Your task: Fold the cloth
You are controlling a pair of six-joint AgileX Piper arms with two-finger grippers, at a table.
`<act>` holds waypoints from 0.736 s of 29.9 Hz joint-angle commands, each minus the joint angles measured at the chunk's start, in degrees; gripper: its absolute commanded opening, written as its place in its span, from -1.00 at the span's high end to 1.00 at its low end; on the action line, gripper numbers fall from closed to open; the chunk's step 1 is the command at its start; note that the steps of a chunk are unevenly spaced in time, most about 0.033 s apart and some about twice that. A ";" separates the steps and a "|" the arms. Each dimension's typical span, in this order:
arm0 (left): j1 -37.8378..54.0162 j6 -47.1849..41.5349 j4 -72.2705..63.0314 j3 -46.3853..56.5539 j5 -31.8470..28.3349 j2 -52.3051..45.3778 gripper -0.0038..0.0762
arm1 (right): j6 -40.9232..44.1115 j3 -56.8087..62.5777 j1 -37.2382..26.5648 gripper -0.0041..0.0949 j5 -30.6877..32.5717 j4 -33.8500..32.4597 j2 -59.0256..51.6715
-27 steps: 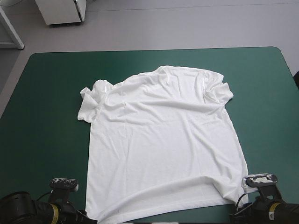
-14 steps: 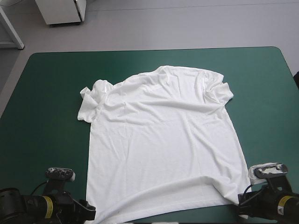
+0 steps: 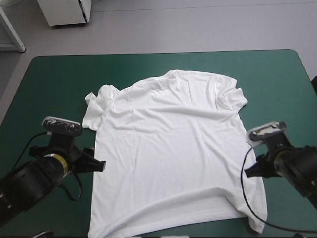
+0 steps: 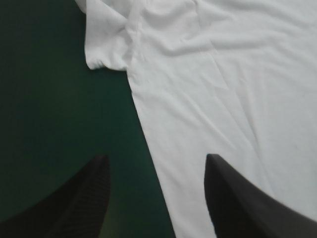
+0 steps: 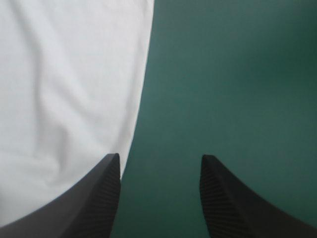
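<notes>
The white T-shirt [image 3: 171, 148] lies spread flat on the teal-green cover, collar toward the far edge, its hem near the front edge. One sleeve [image 3: 96, 106] is bunched at the left, the other [image 3: 233, 96] rumpled at the right. My left gripper [image 3: 98, 165] hovers at the shirt's left side seam, about halfway down. In the left wrist view the left gripper [image 4: 156, 171] is open, the T-shirt [image 4: 223, 89] edge running between its fingers. My right gripper [image 3: 250, 171] is at the shirt's right side. It [image 5: 159, 166] stands open, straddling the T-shirt [image 5: 64, 99] edge.
Bare teal-green cover [image 3: 54, 84] surrounds the shirt on the left, right and far sides. The table's far edge [image 3: 163, 52] borders grey floor. A black cable loops from the right wrist across the shirt's front right corner.
Both arms have moved away from the front edge, forward along the shirt's sides to about mid-length. The shirt's front corners, earlier beside the grippers, now lie flat behind them.
</notes>
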 commanded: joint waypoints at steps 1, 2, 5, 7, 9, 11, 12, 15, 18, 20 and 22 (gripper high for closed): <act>5.94 7.56 1.87 -6.14 1.98 4.41 -0.10 | -3.03 -8.77 -0.18 -0.05 -6.40 -2.48 7.34; 9.23 9.95 1.10 -7.65 1.98 5.68 -0.10 | -4.43 -11.61 -0.77 -0.05 -6.53 -2.39 9.69; 20.62 16.70 -3.44 -12.19 -0.04 8.54 -0.10 | -8.01 -19.61 -3.46 -0.05 -6.73 -1.50 15.49; 29.05 21.87 -10.46 -15.40 -2.63 10.01 -0.10 | -7.91 -24.09 -5.89 -0.04 -7.75 -0.01 17.67; 38.33 29.01 -20.60 -18.35 -4.75 11.93 -0.10 | -8.87 -28.07 -7.77 -0.04 -8.74 2.36 19.35; 46.67 36.18 -29.74 -20.39 -4.74 14.44 -0.10 | -9.25 -30.39 -8.90 -0.02 -9.03 2.52 20.67; 50.18 39.05 -34.27 -21.20 -4.13 15.80 -0.10 | -9.25 -31.22 -9.47 -0.02 -9.03 3.00 21.45; 55.66 42.66 -42.61 -21.86 -3.56 19.59 -0.10 | -9.61 -31.53 -10.88 -0.02 -8.92 4.68 24.17; 56.12 43.91 -45.88 -21.86 -4.33 23.19 -0.10 | -10.83 -31.53 -12.45 -0.01 -8.83 8.56 28.16; 56.12 44.50 -47.37 -21.86 -4.33 25.07 -0.10 | -11.64 -31.53 -13.25 -0.01 -8.83 10.34 30.45; 56.12 44.60 -47.09 -21.86 -4.58 26.22 -0.10 | -11.99 -31.53 -14.41 -0.01 -8.83 11.23 32.68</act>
